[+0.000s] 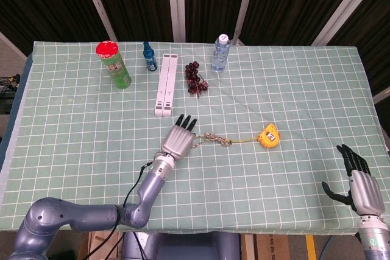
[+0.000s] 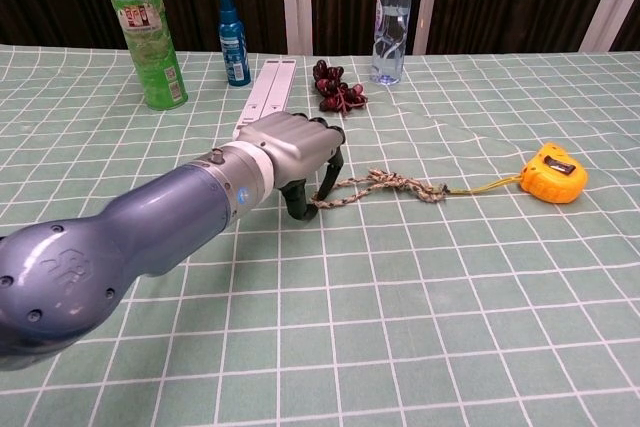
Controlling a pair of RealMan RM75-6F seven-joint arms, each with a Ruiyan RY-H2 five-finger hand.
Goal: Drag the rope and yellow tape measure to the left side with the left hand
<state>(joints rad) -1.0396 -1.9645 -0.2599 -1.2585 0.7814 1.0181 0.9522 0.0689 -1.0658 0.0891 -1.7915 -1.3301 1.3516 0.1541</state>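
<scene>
A braided rope [image 1: 218, 139] [image 2: 385, 185] lies on the green checked cloth, joined by a thin yellow line to the yellow tape measure [image 1: 268, 136] [image 2: 555, 173] on its right. My left hand [image 1: 178, 139] [image 2: 300, 152] sits at the rope's left end. Its fingers bend down onto the rope's loop, which runs between the thumb and the fingertips [image 2: 325, 185]. My right hand [image 1: 356, 181] hovers over the table's near right corner with its fingers spread and nothing in it. The chest view does not show it.
Along the back stand a green can with a red lid [image 1: 114, 65] [image 2: 145, 37], a blue spray bottle [image 1: 148, 56] [image 2: 233, 39] and a water bottle [image 1: 220, 53] [image 2: 390, 27]. A white bar [image 1: 164, 85] [image 2: 270, 87] and dark red grapes [image 1: 195, 78] [image 2: 338, 89] lie behind the left hand.
</scene>
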